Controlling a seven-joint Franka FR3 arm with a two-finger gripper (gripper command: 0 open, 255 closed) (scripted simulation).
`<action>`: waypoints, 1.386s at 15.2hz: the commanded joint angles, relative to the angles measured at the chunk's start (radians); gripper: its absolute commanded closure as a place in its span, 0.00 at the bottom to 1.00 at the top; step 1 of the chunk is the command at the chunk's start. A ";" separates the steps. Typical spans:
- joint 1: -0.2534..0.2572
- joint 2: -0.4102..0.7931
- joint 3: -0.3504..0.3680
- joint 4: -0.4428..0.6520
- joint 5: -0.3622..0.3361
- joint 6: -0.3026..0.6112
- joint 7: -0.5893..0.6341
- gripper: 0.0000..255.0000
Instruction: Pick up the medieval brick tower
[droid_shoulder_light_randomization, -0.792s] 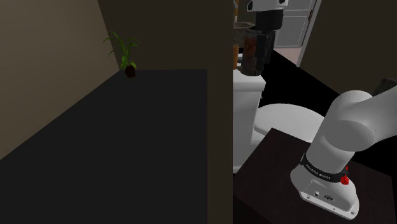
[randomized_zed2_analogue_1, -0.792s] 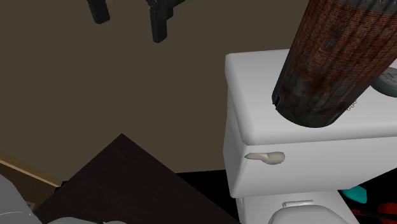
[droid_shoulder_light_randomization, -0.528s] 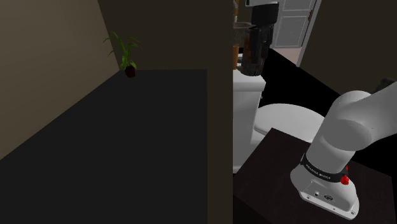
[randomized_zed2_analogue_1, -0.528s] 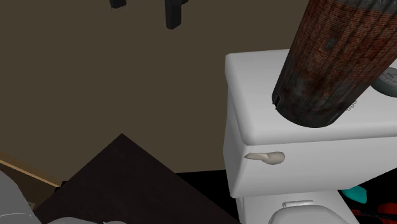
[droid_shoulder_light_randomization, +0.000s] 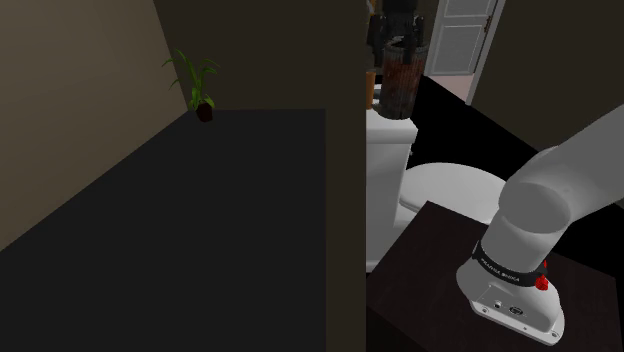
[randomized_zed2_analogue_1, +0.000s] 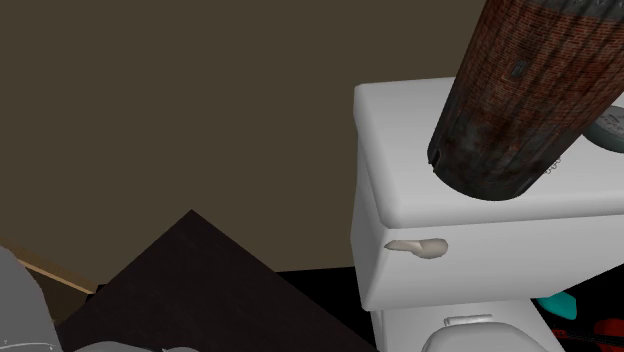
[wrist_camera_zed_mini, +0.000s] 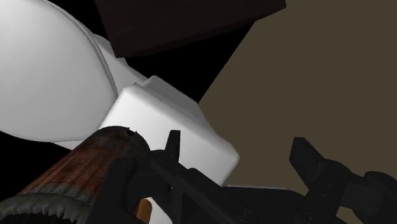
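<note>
Standing on the white toilet tank (randomized_zed2_analogue_1: 400, 160): the brick tower (randomized_zed2_analogue_1: 520, 100). Pincer (droid_shoulder_light_randomization: 397, 42) hovers just above its top, fingers (wrist_camera_zed_mini: 172, 149) spread, gripping nothing; tower lies beside one finger, outside the gap.

Rough, grimy red-brown brick on the tower (randomized_zed2_analogue_1: 520, 100), smooth white toilet tank (randomized_zed2_analogue_1: 400, 160), matt dark stand top (randomized_zed2_analogue_1: 190, 275).
</note>
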 joint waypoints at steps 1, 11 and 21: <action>-0.031 0.062 -0.010 0.086 0.000 -0.022 0.072 0.00; -0.164 0.323 -0.099 0.502 0.007 -0.160 0.390 0.00; -0.218 0.378 -0.151 0.561 0.013 -0.156 0.518 0.00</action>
